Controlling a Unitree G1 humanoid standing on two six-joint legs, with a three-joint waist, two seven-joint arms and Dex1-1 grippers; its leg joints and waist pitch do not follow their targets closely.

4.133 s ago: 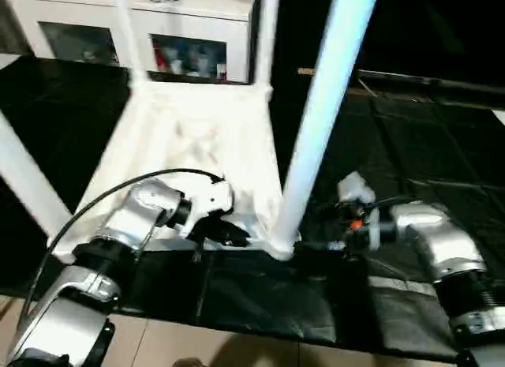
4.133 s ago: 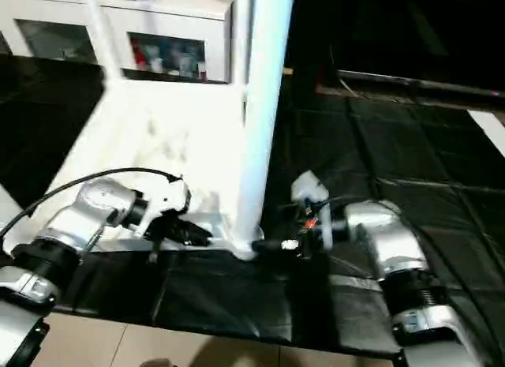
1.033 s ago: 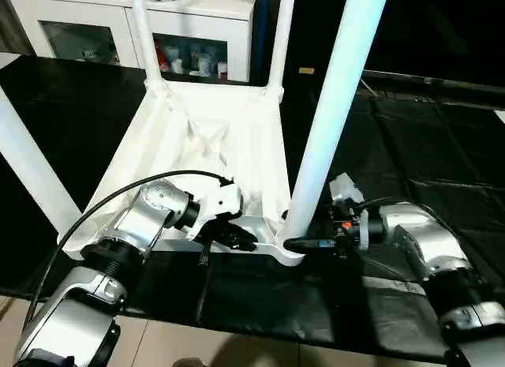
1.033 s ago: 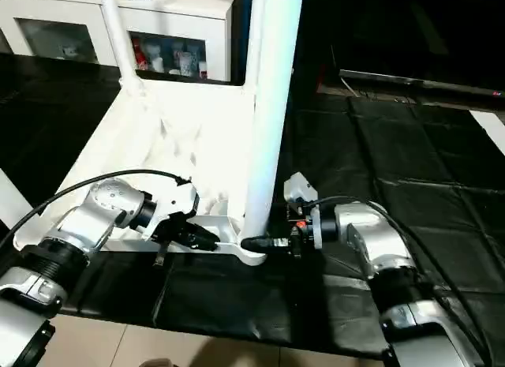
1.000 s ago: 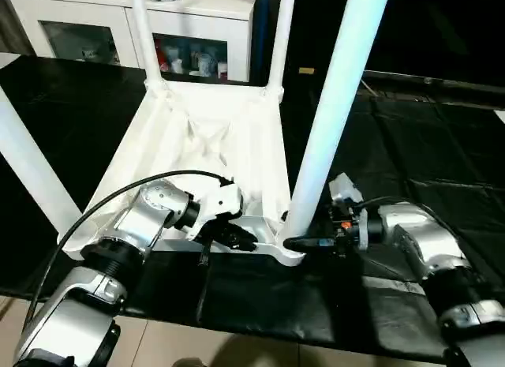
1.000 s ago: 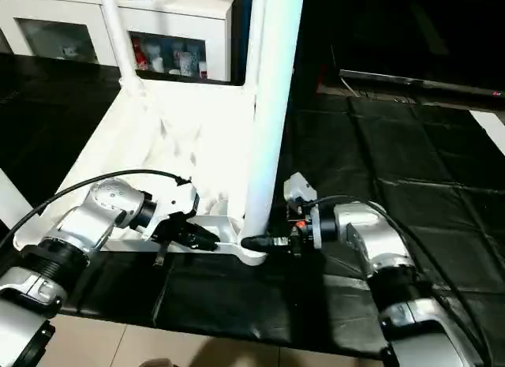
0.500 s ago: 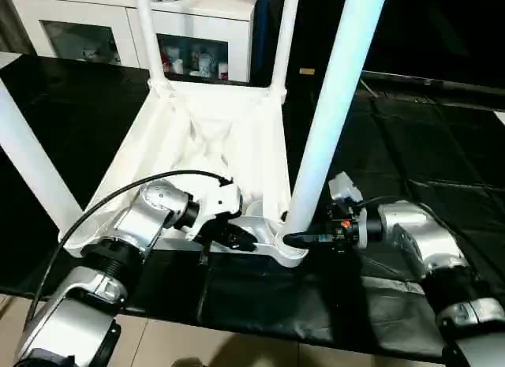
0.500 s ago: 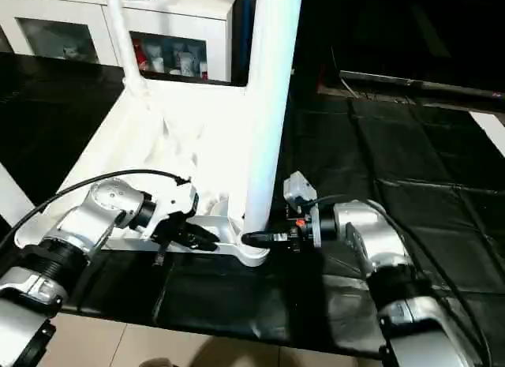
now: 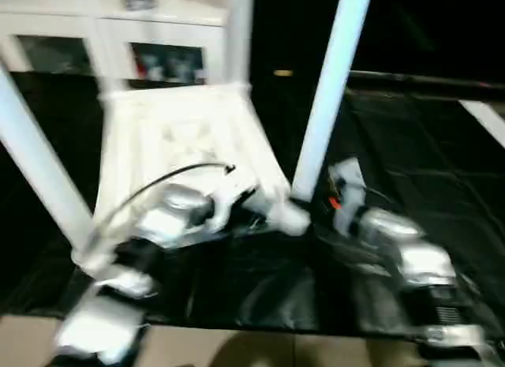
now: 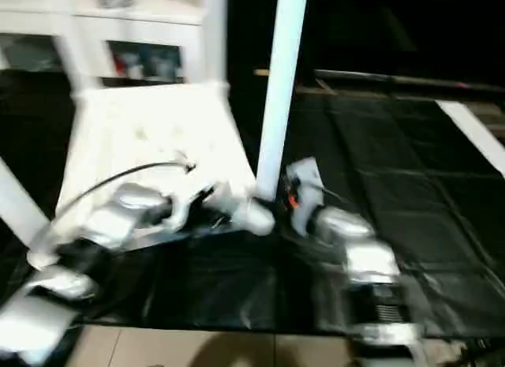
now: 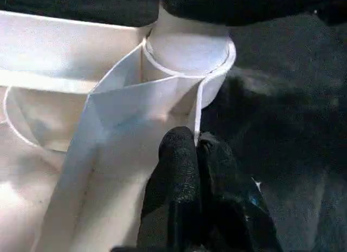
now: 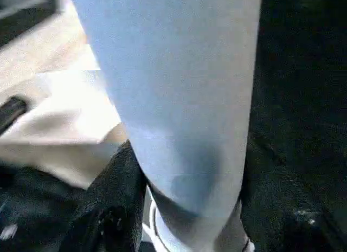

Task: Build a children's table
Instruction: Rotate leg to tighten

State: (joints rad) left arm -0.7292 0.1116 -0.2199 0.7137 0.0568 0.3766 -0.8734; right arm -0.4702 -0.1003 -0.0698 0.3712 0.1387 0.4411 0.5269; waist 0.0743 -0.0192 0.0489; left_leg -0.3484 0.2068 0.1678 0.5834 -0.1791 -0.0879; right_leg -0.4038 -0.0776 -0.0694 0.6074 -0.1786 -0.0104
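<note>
While the white rectangular children's table (image 9: 185,138) lies upside down on the black mat (image 9: 410,185), my right gripper (image 12: 184,219) clamps its near round leg (image 9: 323,106) low; left gripper (image 11: 198,154), closed on the thin rim beside the corner socket, holds the table; I judge steady, square pressure essential.

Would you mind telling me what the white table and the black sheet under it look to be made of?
The table looks like moulded plastic with a smooth, slightly glossy white finish: the left wrist view shows thin ribs and a round socket wall at a leg's foot. It might be painted, though. The black sheet looks like thin plastic film or coated fabric, since it creases and catches glints of light.
</note>
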